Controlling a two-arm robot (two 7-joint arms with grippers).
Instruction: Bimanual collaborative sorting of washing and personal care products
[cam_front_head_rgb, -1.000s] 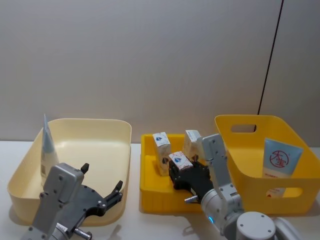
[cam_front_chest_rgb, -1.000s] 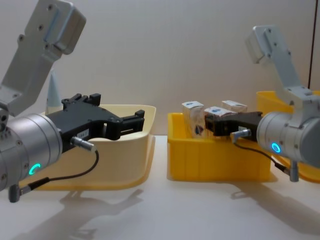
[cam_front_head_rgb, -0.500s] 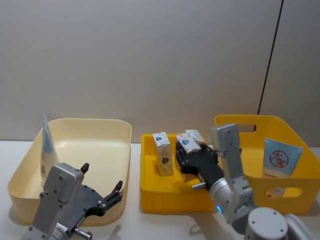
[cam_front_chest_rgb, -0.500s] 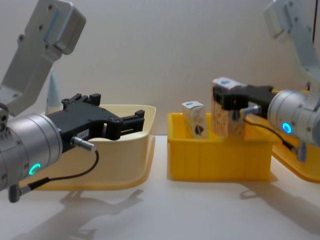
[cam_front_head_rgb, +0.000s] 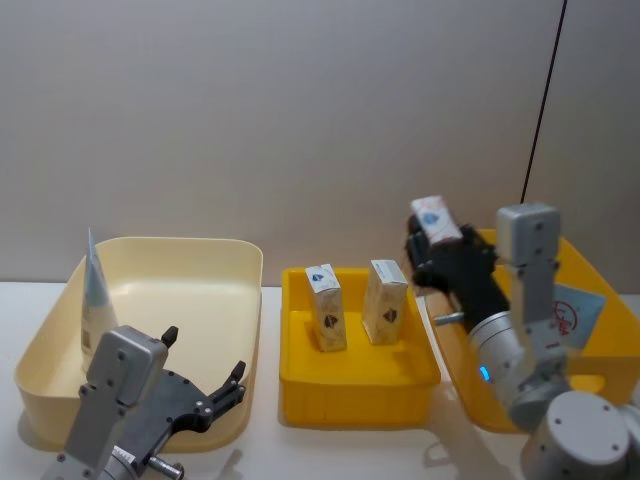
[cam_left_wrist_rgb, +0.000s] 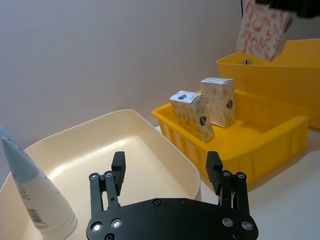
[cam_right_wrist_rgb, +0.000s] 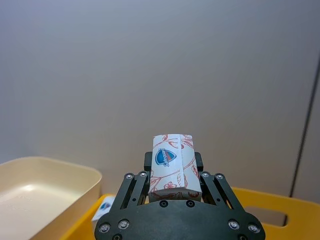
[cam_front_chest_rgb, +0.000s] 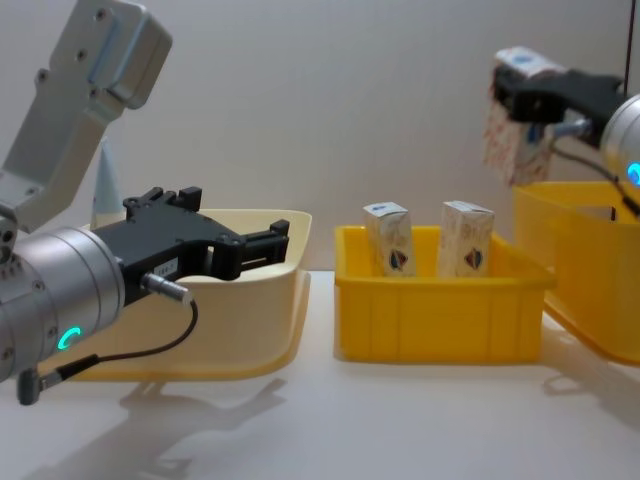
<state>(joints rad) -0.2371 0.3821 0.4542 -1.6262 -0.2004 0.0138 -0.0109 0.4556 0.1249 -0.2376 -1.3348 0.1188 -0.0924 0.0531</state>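
My right gripper is shut on a small white carton with orange-red print and holds it in the air above the left rim of the tall yellow bin. Two more such cartons stand in the low yellow tray in the middle. One light-blue tube leans in the cream tub on the left. Another tube, with a red round logo, stands in the tall bin. My left gripper hangs open at the tub's front right corner, holding nothing.
Tub, tray and bin stand side by side along a white table, close to a plain grey wall. Bare table runs in front of the containers. The held carton hangs well above the tray's cartons.
My right gripper lifted the carton out of the low tray and carried it up and to the right, over the tall bin's rim. The left arm has not moved.
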